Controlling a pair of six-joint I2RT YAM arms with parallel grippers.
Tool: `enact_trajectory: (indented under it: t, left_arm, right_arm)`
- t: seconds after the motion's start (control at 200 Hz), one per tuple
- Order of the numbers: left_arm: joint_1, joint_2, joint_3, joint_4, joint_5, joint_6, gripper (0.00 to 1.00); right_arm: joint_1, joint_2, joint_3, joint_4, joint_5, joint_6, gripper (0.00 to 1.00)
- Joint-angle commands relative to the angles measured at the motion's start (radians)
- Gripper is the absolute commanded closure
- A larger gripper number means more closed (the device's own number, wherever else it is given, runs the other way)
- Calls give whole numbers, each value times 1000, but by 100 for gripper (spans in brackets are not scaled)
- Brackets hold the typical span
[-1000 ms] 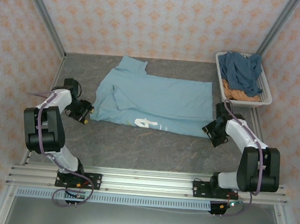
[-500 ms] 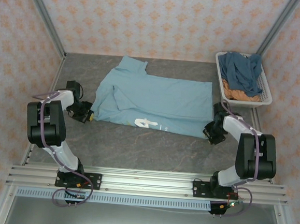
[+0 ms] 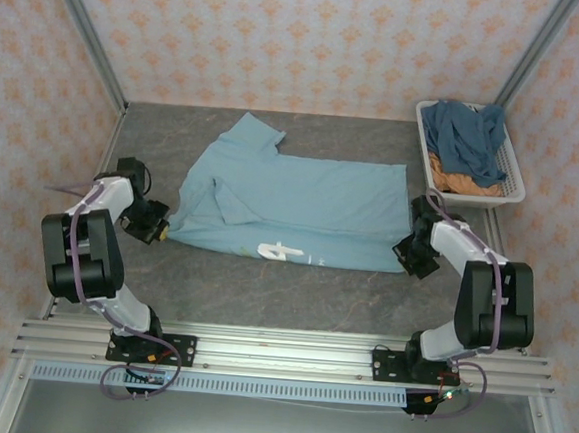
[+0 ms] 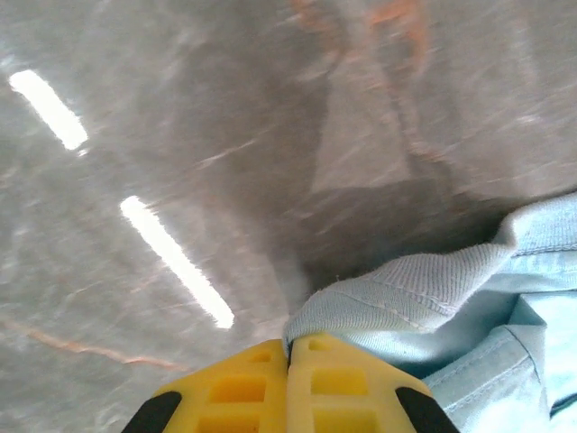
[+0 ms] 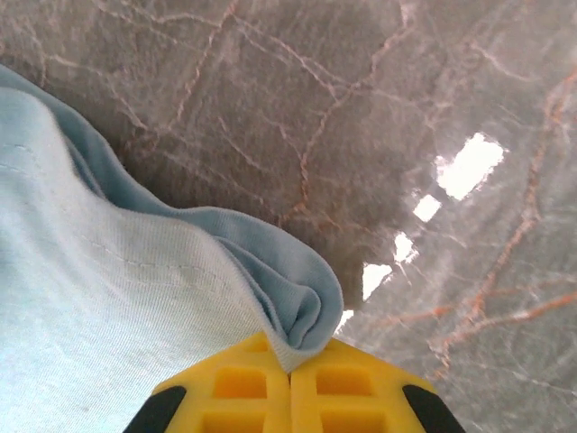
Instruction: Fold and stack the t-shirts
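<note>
Jaws of left gripper and right gripper pinch opposite near corners of light blue cloth t-shirt. Likely tensioning it for folding.

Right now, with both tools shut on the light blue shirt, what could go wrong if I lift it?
1. The left tool and the right tool each pinch only a sliver of the shirt edge at their tips, so it could slip out on lifting.
2. A flap lies folded over the shirt's body and may bunch into the next fold.
3. The basket stands close behind the right tool, so a backward sweep might clip it.
</note>
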Motion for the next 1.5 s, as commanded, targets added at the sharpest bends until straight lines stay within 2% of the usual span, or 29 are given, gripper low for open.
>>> enact_trajectory:
  t: [0.0,0.14,0.305,0.35,0.5,0.63,0.736,0.816,0.931,1.041,1.151,1.326,1.496]
  left_arm:
    - [27,-48,-54,-83,-115,54,100]
    - [30,-72,-135,-79,-160,76,100]
    - [30,-64,-169,-43,-231,104,99]
    - [30,-59,-159,-40,-246,111,94]
    - [27,-113,-118,-76,-259,121,64]
    - [-2,-268,-67,-123,-266,99,49]
    - [-82,-331,-9,-148,-234,54,44]
    - [-175,-333,-8,-107,-158,6,44]
    - [-301,-336,-119,94,5,-150,46]
    - [-409,-274,-168,205,29,-225,47]
    - [-462,-197,-173,255,43,-240,48]
    - [-485,-116,-175,300,24,-239,55]
    - [-490,-63,-161,316,13,-227,71]
  right_arm:
    - [12,-49,-21,-110,94,-9,100]
    - [40,-88,-69,-136,103,14,100]
    - [56,-104,-134,-98,52,58,100]
    - [56,-103,-139,-90,38,63,100]
    - [57,-164,-96,-121,47,45,74]
    - [79,-277,-40,-131,23,9,60]
    - [113,-370,-22,-65,-78,-29,52]
    - [146,-386,-42,90,-251,-45,48]
    - [227,-371,-60,300,-419,-24,45]
    - [277,-347,-69,408,-469,9,44]
    - [287,-330,-76,447,-474,33,44]
    - [289,-328,-77,444,-466,36,44]
    - [288,-336,-92,445,-462,47,46]
